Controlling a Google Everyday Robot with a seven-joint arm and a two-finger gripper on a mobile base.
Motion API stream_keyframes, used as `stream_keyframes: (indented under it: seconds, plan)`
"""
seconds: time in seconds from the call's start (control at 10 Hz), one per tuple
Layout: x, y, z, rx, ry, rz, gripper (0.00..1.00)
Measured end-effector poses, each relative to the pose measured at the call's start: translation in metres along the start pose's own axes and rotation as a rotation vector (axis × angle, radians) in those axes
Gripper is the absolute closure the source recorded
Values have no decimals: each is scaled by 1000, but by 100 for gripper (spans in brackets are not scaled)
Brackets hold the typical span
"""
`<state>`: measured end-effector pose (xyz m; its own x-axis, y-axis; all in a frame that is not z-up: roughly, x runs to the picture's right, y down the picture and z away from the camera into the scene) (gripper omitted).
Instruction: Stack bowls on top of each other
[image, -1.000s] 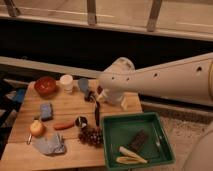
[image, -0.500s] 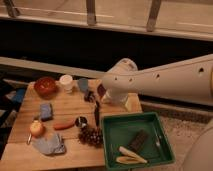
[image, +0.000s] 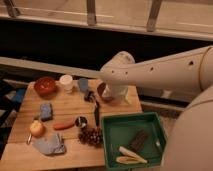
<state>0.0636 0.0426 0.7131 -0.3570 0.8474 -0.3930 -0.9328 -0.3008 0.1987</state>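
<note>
Purple bowl (image: 104, 92), tool (image: 92, 97) just beside

Wood table (image: 67, 106); dark wall (image: 50, 46) behind — railing (image: 91, 12) up top.

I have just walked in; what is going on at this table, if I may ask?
A one-armed robot is working at stacking two bowls. Its gripper hangs open over the far right part of the wooden table, right beside the dark purple bowl, which the arm partly hides. The red-orange bowl sits apart near the table's far left corner, so nothing is stacked yet.
</note>
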Motion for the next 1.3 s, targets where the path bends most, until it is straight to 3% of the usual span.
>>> stream_keyframes:
  seconds: [0.5,0.9,1.3]
  plan:
    - [-8,50,-6,-50,0,-76,20]
    - [-5,116,-20,-148,29,-205,20]
    - [-6,109,-17,-141,43,-203,20]
